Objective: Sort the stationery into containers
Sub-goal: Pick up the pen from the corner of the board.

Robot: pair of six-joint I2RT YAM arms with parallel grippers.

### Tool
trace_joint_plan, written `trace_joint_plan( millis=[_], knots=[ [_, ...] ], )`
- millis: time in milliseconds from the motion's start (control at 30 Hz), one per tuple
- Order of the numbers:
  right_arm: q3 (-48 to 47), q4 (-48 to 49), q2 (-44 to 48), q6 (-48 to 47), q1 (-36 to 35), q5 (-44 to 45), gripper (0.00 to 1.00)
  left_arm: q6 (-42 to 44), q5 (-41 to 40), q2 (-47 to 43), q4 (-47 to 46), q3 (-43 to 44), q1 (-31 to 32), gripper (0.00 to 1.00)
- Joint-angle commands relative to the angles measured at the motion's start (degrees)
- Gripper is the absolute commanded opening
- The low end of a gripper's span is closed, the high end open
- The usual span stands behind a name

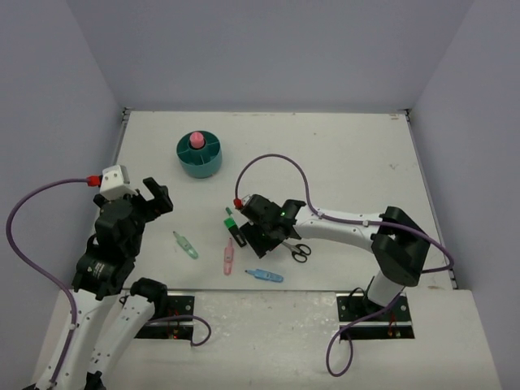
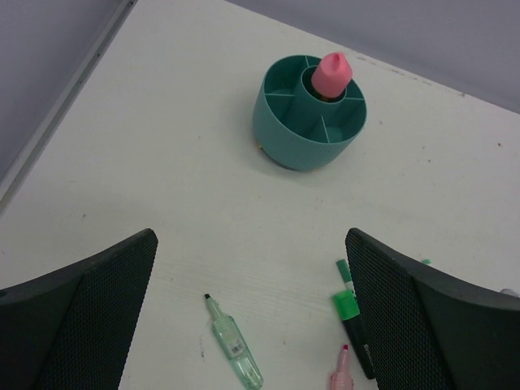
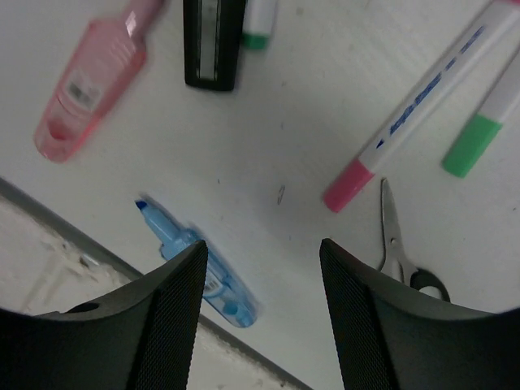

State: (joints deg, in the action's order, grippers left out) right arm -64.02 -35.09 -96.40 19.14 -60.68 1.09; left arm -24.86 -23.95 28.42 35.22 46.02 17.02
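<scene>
Nearest the arms' edge of the table (image 1: 341, 162), the blue highlighter (image 1: 264, 275) is lying flat. The pink highlighter (image 1: 229, 258) is resting just beyond it and the green highlighter (image 1: 185, 244) is sitting off to the left, all three apart from one another. The right gripper (image 3: 260, 313) is hovering low over this cluster with its jaws standing partly apart. Bare table is showing between them, so it is holding nothing, and its wrist view is placing it above the gap between the blue highlighter and the scissors (image 3: 398, 236). Around it a white pen with a pink cap (image 3: 422, 106), a white pen with a green cap (image 3: 483, 122) and the black-and-green marker (image 1: 234, 229) are lying loose. The left gripper (image 2: 252, 317) is hanging above the table on the left, spread wide and empty, and is facing the teal organizer (image 1: 199, 166), which is standing upright well beyond the loose items. One pink piece (image 2: 333, 73) is poking up from its central cup, and the outer compartments that are showing are looking empty. By my reading the sorting is barely under way: one thing is in and at least seven are waiting on the table. From above, the right arm is covering the white pens and part of the scissors. In the right wrist view the frame is cutting off the marker, both pens and a green-tipped white thing I cannot identify. The organizer's near wall is leaving its closest compartments in view, and I cannot tell what the pink piece is.
</scene>
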Motion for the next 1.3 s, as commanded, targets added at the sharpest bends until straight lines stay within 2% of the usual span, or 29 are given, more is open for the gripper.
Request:
trace_joint_plan(
  millis=[0, 133, 400, 500, 533, 600, 733, 800, 933, 1033, 1100, 1133, 1167, 1267],
  knots=[
    [2.01, -0.54, 2.40, -5.81, -3.85, -6.25, 0.61, 1.87, 1.69, 0.93, -2.67, -0.49, 0.03, 1.00],
    [0.70, -1.56, -1.96, -7.45, -7.44, -6.10, 0.62, 2.13, 2.54, 1.92, -2.72, -0.49, 0.02, 1.00],
    [-0.23, -0.92, -6.38, -7.03, -7.82, -5.03, 0.61, 2.87, 5.00, 3.66, -3.32, -0.67, -0.05, 1.00],
    [-0.92, -2.31, -8.32, -5.63, -8.65, 1.40, 0.53, 2.89, 5.14, 3.31, -3.40, -0.67, -0.05, 1.00],
    [-1.21, -2.70, -8.64, -5.19, -9.01, 2.72, 0.42, 2.96, 5.14, 3.24, -3.41, -0.67, -0.05, 1.00],
    [-0.99, -2.57, -8.19, -4.78, -9.77, 4.45, 0.31, 2.98, 5.06, 3.14, -3.41, -0.67, -0.05, 1.00],
    [-0.76, -2.88, -6.43, -3.85, -10.59, 7.32, 0.22, 2.89, 4.87, 3.13, -3.32, -0.67, -0.05, 1.00],
    [-0.43, -2.36, -4.79, -3.25, -11.06, 8.45, 0.14, 2.92, 5.04, 3.22, -3.38, -0.62, -0.05, 1.00],
    [1.39, 0.99, 0.10, -2.26, -11.05, 7.90, 0.06, 2.98, 7.26, 3.54, -3.24, 0.26, -0.05, 1.00],
    [1.52, 1.50, 5.89, -1.53, -11.03, 7.95, 0.05, 0.53, 15.65, 3.41, -3.15, 1.44, -0.05, 1.00],
    [1.53, 2.23, 9.73, -0.92, -11.03, 10.67, 0.00, -2.29, 23.86, 2.83, -5.93, 0.73, -0.05, 1.00],
    [1.53, 2.67, 11.75, 0.08, -10.74, 12.40, 0.00, -6.32, 32.90, 2.42, -8.32, -1.67, -0.05, 1.00],
    [1.70, 3.54, 14.91, 1.14, -10.28, 14.36, 0.00, -10.83, 37.60, 1.77, -13.44, -3.41, -0.05, 1.00],
    [2.23, 6.52, 23.50, 3.38, -9.14, 18.35, 0.00, -21.97, 55.59, 0.63, -38.35, -13.77, -0.03, 1.00]
  ],
)
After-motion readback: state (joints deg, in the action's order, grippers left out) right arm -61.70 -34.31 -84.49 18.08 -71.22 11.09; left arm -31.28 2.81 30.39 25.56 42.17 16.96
